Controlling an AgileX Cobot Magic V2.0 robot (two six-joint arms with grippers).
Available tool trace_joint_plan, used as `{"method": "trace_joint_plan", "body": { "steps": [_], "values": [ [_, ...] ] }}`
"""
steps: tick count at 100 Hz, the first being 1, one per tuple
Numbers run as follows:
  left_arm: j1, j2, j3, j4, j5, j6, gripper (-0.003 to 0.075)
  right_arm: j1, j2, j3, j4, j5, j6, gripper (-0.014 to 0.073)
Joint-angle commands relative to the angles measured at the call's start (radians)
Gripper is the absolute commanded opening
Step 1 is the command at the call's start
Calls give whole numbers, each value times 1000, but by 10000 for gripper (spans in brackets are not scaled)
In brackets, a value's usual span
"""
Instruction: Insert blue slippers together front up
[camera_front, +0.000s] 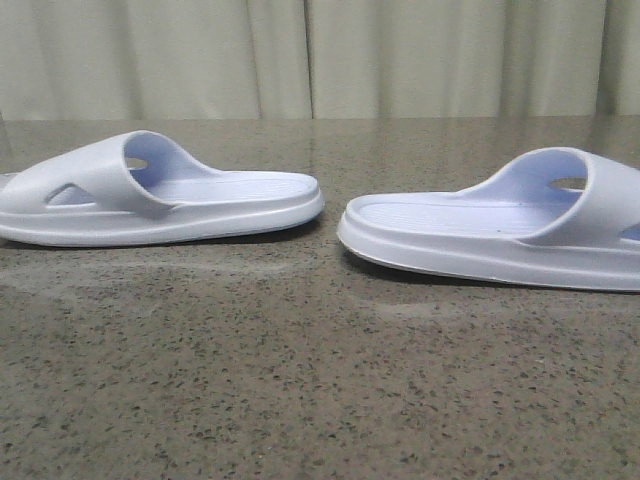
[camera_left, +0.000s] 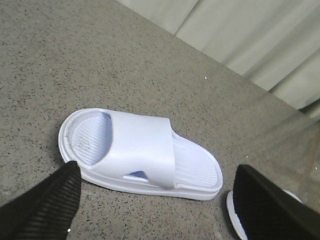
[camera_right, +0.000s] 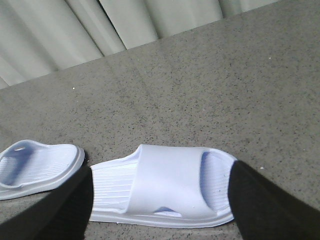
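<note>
While both blue slippers lie sole-down on the speckled grey surface (camera_front: 320, 380), they sit apart, heel ends pointing toward each other across a narrow gap at mid-table in the front view. Left slipper (camera_front: 150, 195): flat, strap toward the left edge of that view, triangular cut-out in the strap side visible, ribbed footbed showing. Right slipper (camera_front: 500, 225): flat, strap toward the right edge, partly cut off by the frame. Neither touches the other. Left wrist view: left slipper (camera_left: 140, 150) lies between the two dark ribbed fingers (camera_left: 45, 205) of the left hand (camera_left: 160, 210); fingers spread wide, one on each side of the slipper, holding nothing; cannot tell whether the near finger touches the sole. A sliver of the right slipper (camera_left: 235, 212) shows beside the other finger. Right wrist view: right slipper (camera_right: 165, 187) lies between the fingers (camera_right: 270, 205) of the right hand (camera_right: 160, 210), likewise spread wide and gripping nothing. Heel of the left slipper (camera_right: 37, 167) visible just beyond. Pale pleated curtain (camera_front: 320, 55) hangs behind the far edge of the surface.
</note>
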Motion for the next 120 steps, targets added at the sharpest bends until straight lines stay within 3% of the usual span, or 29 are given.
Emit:
{"method": "trace_joint_plan", "body": {
  "steps": [1, 55, 87, 120],
  "values": [
    [2, 22, -7, -37, -120, -62, 559, -5, 17, -36, 14, -80, -2, 487],
    [2, 398, -2, -206, -183, -91, 559, -5, 17, -36, 29, -78, -2, 487],
    [2, 521, -4, -318, -207, -79, 559, -5, 17, -36, 29, -80, -2, 487],
    [2, 626, -69, -318, -206, -79, 526, -5, 17, -36, 29, -95, -2, 487]
  ]
}}
